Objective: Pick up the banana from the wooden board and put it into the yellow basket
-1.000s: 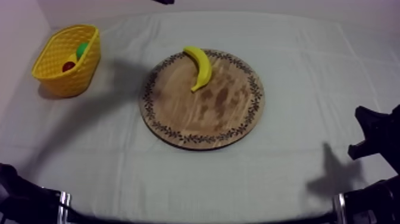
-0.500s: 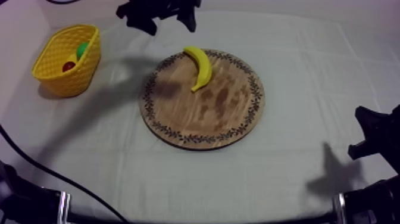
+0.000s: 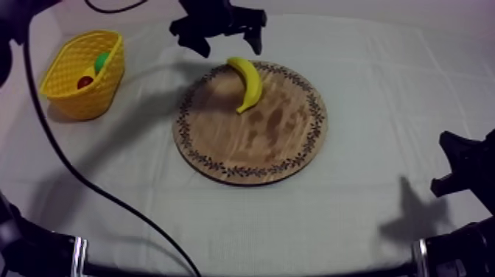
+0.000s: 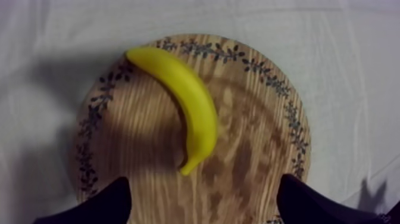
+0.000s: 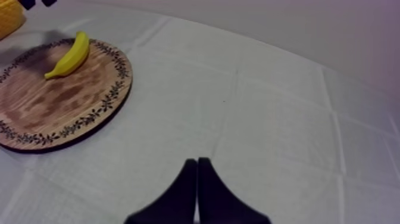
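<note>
Hovering at the board's 12 o'clock rim with the left claw (image 3: 229, 46) spread wide, nothing gripped.

Got the banana (image 3: 249, 82) lying on the wooden board (image 3: 250, 147), running from the 12 o'clock rim toward the centre, just at 6 o'clock of that claw and not touching it. Right claw (image 5: 197, 173) pinched into a narrow wedge down at 4 o'clock of the surface (image 3: 368, 81), well apart from the board. Yellow basket (image 3: 70, 99) off at 10 o'clock.
</note>
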Available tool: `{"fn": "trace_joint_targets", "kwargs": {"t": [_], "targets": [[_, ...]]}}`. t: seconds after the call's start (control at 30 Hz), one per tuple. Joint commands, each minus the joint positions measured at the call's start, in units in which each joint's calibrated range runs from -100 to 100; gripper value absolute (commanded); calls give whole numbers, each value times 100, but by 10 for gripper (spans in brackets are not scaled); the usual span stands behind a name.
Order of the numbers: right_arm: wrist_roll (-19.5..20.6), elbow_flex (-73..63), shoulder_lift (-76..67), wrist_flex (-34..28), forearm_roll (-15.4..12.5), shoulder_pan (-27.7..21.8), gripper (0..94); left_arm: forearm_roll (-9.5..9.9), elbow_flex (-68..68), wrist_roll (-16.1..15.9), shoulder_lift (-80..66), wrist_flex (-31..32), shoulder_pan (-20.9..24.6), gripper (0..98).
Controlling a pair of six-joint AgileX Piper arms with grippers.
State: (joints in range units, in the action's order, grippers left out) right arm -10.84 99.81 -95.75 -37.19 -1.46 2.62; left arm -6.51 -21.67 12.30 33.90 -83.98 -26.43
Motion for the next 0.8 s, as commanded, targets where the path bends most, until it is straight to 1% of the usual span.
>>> {"fn": "trace_joint_targets", "kwargs": {"t": [0.0,0.37,0.77], "targets": [[-17,-3,0,1,-3,-1,4,-35,-200,-21,345,-15,-4,918],[-20,-3,0,1,-3,-1,4,-285,-861,-205,1439,-52,12,910],[-82,-3,0,1,-3,-1,4,-383,-1651,-236,2178,-230,-33,837]]}}
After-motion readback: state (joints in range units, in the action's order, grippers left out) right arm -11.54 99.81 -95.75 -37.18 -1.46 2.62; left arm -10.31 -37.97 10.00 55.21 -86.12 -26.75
